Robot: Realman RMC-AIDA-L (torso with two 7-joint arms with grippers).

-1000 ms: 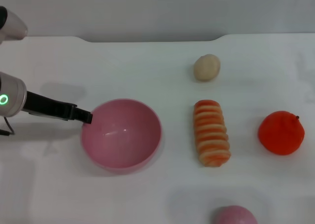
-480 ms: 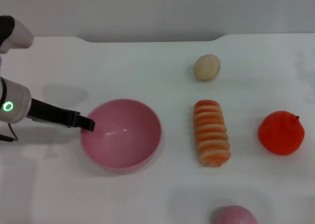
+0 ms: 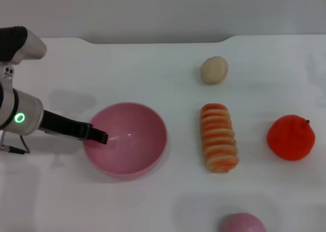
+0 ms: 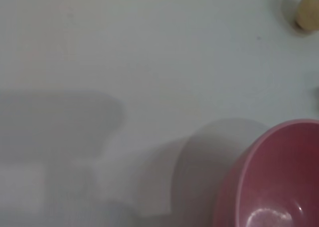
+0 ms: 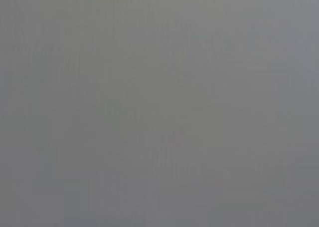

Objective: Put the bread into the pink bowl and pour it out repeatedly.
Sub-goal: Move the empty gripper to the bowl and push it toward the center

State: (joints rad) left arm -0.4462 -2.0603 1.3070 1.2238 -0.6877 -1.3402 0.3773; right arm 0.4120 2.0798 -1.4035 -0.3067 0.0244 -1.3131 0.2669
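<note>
The left gripper (image 3: 100, 136) reached over the near-left rim of the empty bowl (image 3: 137, 140); finger state could not be determined. The bread (image 3: 219, 137) lay right of the bowl, long axis near-to-far, nearer the unseen right arm.

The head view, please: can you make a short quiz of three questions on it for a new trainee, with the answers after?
1. True or false: the bread lies inside the pink bowl.
2. Which object is nearest the left gripper? A) the orange fruit B) the pink bowl C) the round beige bun
3. Fill in: the bread lies on the white table between the pink bowl and the ____.

Key
1. False; the bowl is empty and the bread lies on the table beside it.
2. B; the gripper's tip is at the bowl's rim.
3. Orange fruit.
</note>
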